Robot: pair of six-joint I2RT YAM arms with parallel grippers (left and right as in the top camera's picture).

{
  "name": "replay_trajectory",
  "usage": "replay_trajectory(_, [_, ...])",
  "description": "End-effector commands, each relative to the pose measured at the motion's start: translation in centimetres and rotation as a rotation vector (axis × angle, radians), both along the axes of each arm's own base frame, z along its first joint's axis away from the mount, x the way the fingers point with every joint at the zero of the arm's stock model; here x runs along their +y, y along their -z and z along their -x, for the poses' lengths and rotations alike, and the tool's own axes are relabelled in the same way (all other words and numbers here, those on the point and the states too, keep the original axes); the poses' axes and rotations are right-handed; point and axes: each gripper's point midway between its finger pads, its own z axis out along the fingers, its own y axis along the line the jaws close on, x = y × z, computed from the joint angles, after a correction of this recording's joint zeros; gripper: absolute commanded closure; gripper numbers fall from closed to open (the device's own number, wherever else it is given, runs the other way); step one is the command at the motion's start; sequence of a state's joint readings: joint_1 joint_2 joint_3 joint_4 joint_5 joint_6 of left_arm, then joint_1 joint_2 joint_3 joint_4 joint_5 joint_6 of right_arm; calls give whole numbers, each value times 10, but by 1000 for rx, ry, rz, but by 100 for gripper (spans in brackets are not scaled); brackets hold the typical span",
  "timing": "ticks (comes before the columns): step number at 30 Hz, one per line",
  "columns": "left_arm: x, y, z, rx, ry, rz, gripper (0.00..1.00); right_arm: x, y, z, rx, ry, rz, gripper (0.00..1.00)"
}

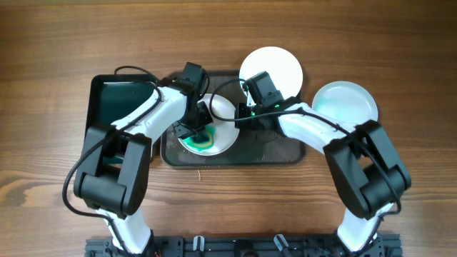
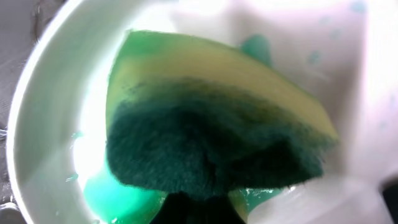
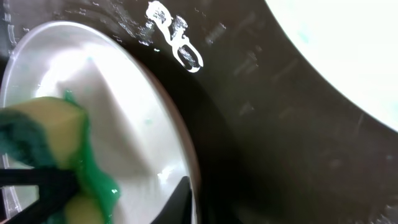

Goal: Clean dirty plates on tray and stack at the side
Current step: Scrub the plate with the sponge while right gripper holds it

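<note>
A white plate (image 1: pixel 226 140) with a teal-green smear lies on the left part of the dark tray (image 1: pixel 275 151). My left gripper (image 1: pixel 200 133) is shut on a green-yellow sponge (image 2: pixel 211 124) and presses it onto the plate (image 2: pixel 50 124) over wet green residue. My right gripper (image 1: pixel 240 120) is at the plate's right rim. In the right wrist view one finger (image 3: pixel 181 198) lies on the rim of the plate (image 3: pixel 130 106), with the other finger hidden. Two more white plates are in view, one partly over the tray's back edge and one off the tray to the right (image 1: pixel 346 103).
A smaller black tray (image 1: pixel 114 100) stands to the left of the big tray. The sponge also shows in the right wrist view (image 3: pixel 43 134), over the white plate. Both arms cross over the tray.
</note>
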State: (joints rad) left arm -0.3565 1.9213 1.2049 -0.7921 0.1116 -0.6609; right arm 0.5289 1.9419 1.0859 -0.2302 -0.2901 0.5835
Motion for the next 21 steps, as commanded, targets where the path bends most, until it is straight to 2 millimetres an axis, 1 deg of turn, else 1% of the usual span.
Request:
replay_trajectory(1, [-28,27,24,67,241,162,96,15,1,3,42,-24,-58,96])
replay_trajectory(3, [-35,25,20,35,325,202,96,15,1,3,43,-22,-58,96])
replay_trajectory(4, [-39,23,16,0,401,219,96,15,1,3,43,-23,-58,96])
replay_trajectory(7, [-42,22,13,-41,509,234,96,15,2,4,46,-21,-57,96])
replay_trajectory(9, [-49,19,16,-44,545,281,96,15,2,4,47,-22,-56,96])
replay_trajectory(12, [-71,7,25,-50,594,439,96,15,2,4,47,-22,-56,96])
replay_trajectory(14, [-79,2,26,-65,619,491,96,15,2,4,47,-22,-56,96])
replay_trajectory(16, [-81,1,22,-82,623,499,96,15,2,4,47,-22,-56,96])
replay_trajectory(17, [-81,0,20,-89,623,495,96,15,2,4,47,-22,-56,96])
replay_trajectory(18, [-76,1,13,-98,599,462,96,15,2,4,47,-22,-56,96])
replay_trajectory(19, [-67,5,5,-96,543,398,96,15,2,4,47,-22,-56,96])
replay_trajectory(20, [-53,9,-7,-97,461,307,96,15,2,4,47,-22,-56,96])
replay_trajectory(21, [-35,11,-21,-111,368,200,96,15,2,4,47,-21,-56,96])
